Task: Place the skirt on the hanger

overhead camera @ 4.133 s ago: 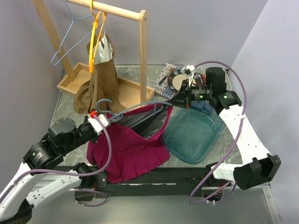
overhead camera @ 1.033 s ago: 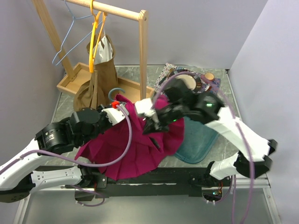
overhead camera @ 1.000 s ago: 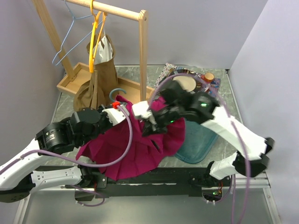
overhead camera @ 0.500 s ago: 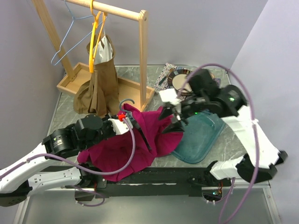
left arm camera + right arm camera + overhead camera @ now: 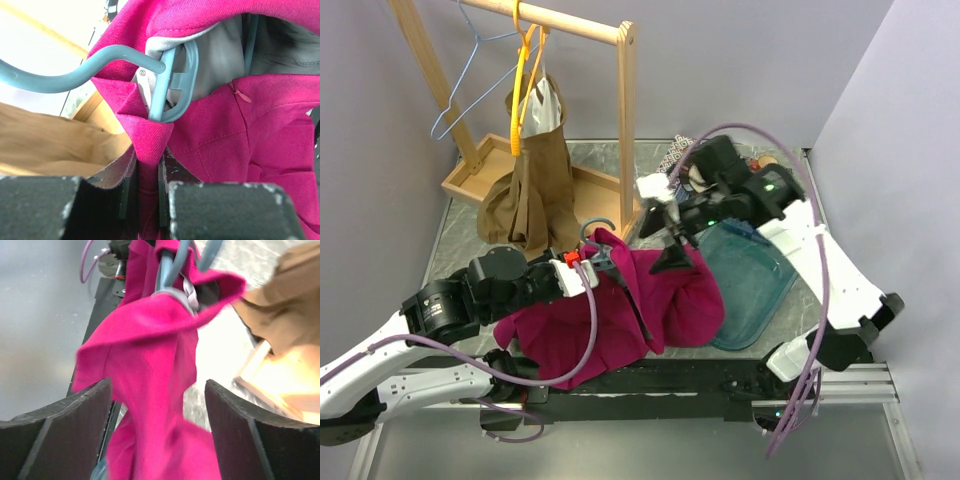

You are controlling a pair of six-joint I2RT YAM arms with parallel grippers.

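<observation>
The magenta skirt (image 5: 655,300) is draped over a blue-grey plastic hanger (image 5: 598,226) at the table's near middle, the hook poking out toward the rack. My left gripper (image 5: 603,268) is shut on a fold of the skirt (image 5: 148,150) just below the hanger's neck (image 5: 175,75). At the skirt's far right side, my right gripper (image 5: 670,238) hovers open. In the right wrist view the skirt (image 5: 155,365) hangs on the hanger (image 5: 172,270) beyond the wide-spread fingers (image 5: 55,425), which touch nothing.
A wooden rack (image 5: 623,110) stands at the back left on a wooden tray base (image 5: 478,172). It carries a brown garment (image 5: 535,170) on an orange hanger (image 5: 525,80) and a light blue wire hanger (image 5: 470,90). A teal plastic tray (image 5: 755,275) lies right of the skirt.
My right gripper has opened, let go of the skirt and moved a little left and nearer. The skirt's right side has dropped. The left gripper keeps its hold.
</observation>
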